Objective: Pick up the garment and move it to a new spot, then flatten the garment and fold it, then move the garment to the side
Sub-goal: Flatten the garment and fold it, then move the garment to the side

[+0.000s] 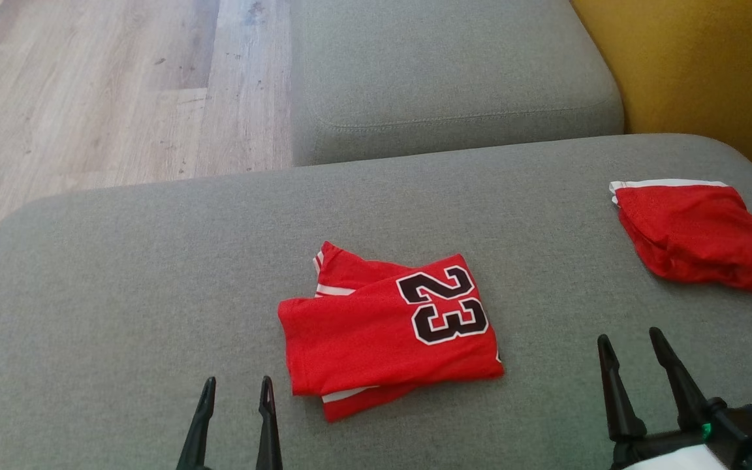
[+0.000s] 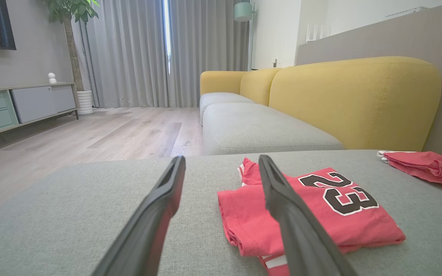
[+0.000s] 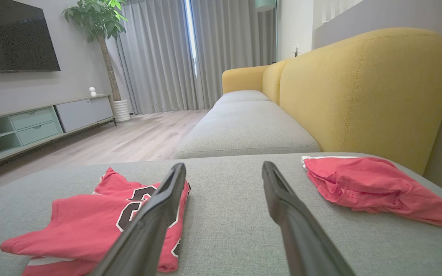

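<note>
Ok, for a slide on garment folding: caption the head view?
Folded red 23 jersey on a grey sofa cushion, second red garment at right, both pairs of jaws open.

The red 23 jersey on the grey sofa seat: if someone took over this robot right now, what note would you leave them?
Left gripper: open, empty, beside the jersey at its near left corner, not touching.
Right gripper: open, empty, over bare cushion right of the jersey.
The jersey lies folded mid-cushion; a second red garment sits at the far right.
Done, it seems: folding. Left: moving the jersey aside.
</note>
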